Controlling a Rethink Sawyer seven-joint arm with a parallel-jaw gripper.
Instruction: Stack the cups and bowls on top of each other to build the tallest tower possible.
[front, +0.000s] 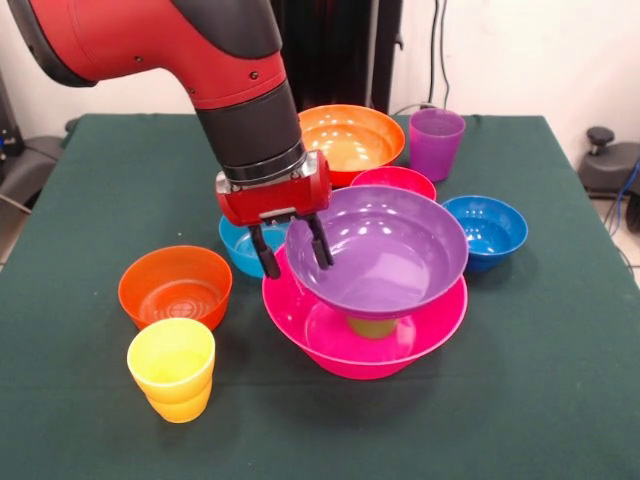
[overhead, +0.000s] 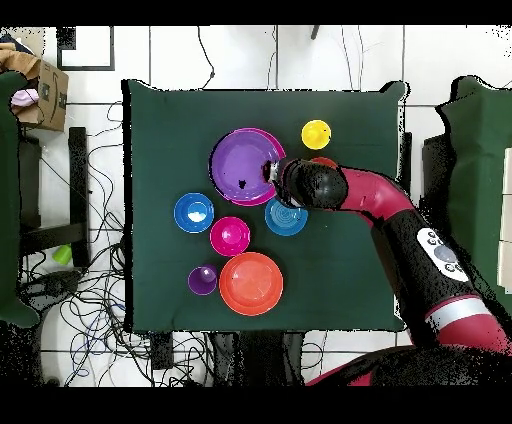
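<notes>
So the gripper (front: 292, 252) has its two fingers open around the rim of the big purple bowl (front: 385, 250), one finger inside and one outside on the side facing the small orange bowl (front: 175, 287). That purple bowl is sitting on what looks like an upturned lime green cup (front: 372, 326), which stands in the middle of the big pink bowl (front: 365, 335). That's the tower so far, roughly mid-table, a bit toward the front edge.

Honestly the sketchy part is that wide bowl balancing on one narrow cup. It already looks slightly tilted in the front view, though I can't say for sure. If it's off-centre, or the fingers drag the rim on the way out, my guess is it tips and slides down into the pink bowl, maybe taking the cup with it.

The other pieces are crowded close: the light blue bowl (front: 243, 245) is right behind the gripper, the red bowl (front: 394, 181) and dark blue bowl (front: 486, 229) sit just beside the stack. A falling bowl could knock those around.

The yellow cup (front: 172, 368) near the front edge, the purple cup (front: 436, 142) and big orange bowl (front: 351, 140) toward the back look out of harm's way.
</notes>
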